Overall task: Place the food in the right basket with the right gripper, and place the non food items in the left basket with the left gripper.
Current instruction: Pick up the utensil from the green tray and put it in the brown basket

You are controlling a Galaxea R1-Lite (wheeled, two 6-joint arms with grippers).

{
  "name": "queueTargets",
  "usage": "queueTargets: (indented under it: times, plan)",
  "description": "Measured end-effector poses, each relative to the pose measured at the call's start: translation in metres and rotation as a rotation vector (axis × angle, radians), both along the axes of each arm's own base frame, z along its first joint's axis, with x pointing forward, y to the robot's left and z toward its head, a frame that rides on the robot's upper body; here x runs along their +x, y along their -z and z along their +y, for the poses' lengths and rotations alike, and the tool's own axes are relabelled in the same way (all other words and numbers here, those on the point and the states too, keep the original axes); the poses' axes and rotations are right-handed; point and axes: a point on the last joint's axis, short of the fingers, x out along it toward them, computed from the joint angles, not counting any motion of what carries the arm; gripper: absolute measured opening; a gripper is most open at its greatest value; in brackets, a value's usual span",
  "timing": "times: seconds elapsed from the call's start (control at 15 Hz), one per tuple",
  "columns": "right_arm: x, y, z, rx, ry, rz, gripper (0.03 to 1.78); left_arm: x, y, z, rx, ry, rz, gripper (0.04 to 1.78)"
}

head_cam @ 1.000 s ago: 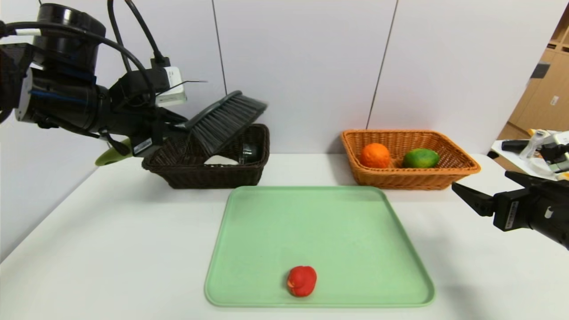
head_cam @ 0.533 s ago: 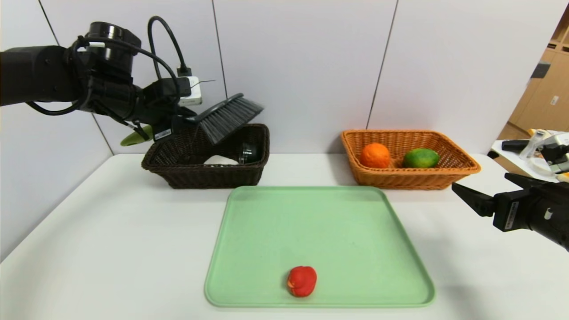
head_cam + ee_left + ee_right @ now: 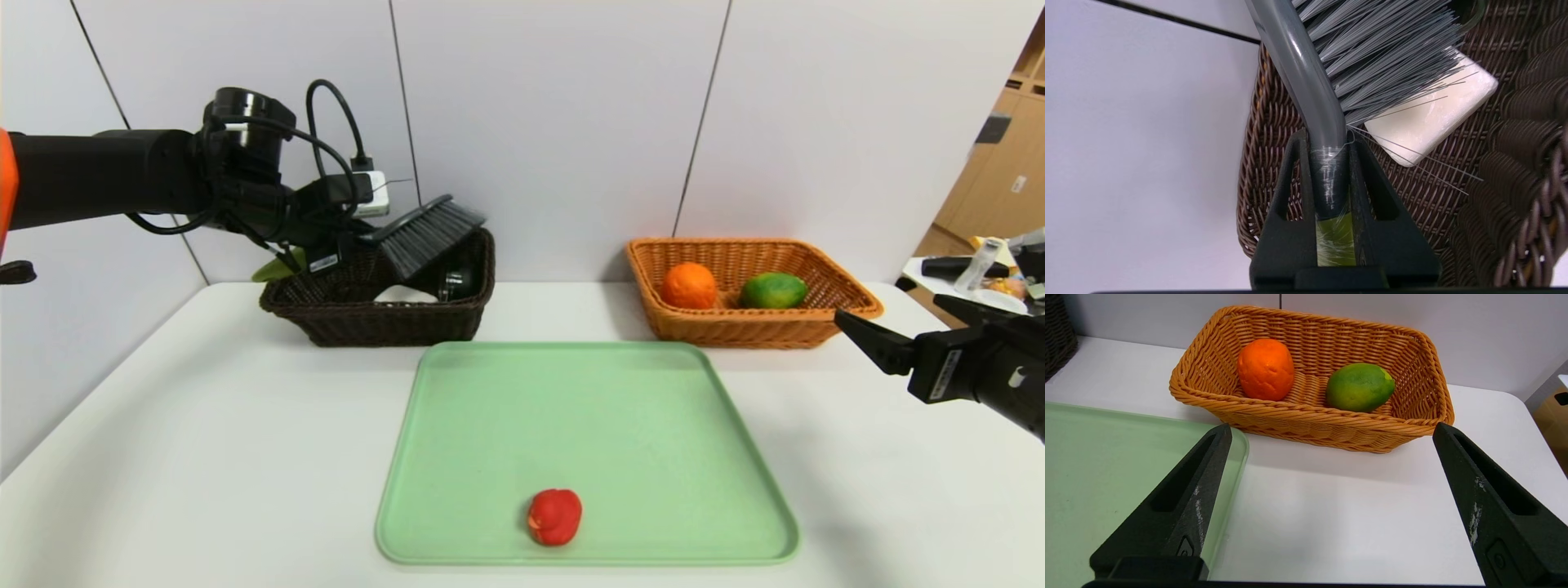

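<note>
Over the left basket (image 3: 359, 314), the left gripper (image 3: 1329, 163) clamps the brush (image 3: 429, 233); releasing it comes next. The right gripper (image 3: 1331, 506) idles, fingers wide, empty.

Two wicker baskets stand at the far side of the table: one dark brown basket (image 3: 367, 322) on the left, one orange-tan basket (image 3: 735, 327) on the right

Two fruits lie in the right one: one orange (image 3: 688, 286) and one green fruit (image 3: 772, 291)

One green tray (image 3: 588, 408) lies near, with one red toy (image 3: 554, 516) on it

One brush (image 3: 429, 233), one white bar (image 3: 1433, 118) and one glass cup (image 3: 457, 282) are at the left basket

Two grippers show, one on the left (image 3: 1329, 163), one on the right (image 3: 1331, 433)
</note>
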Motion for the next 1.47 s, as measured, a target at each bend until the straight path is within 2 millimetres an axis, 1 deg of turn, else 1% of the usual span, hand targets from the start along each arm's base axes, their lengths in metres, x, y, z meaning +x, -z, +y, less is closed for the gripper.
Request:
queueTargets:
  times: [0.4,0.73,1.47]
  plan:
    - [0.0,0.001,0.0,0.0,0.001,0.0,1.69,0.006,0.01,0.001,0.003,-0.003,0.021,0.28]
    - [-0.001,0.005,0.0,-0.001,0.001,0.015,1.69,0.011,0.015,0.0,0.001,0.0,0.01,0.28]
    - [-0.001,0.007,0.0,-0.003,-0.001,0.025,1.69,0.011,0.017,0.0,-0.009,-0.004,0.018,0.28]
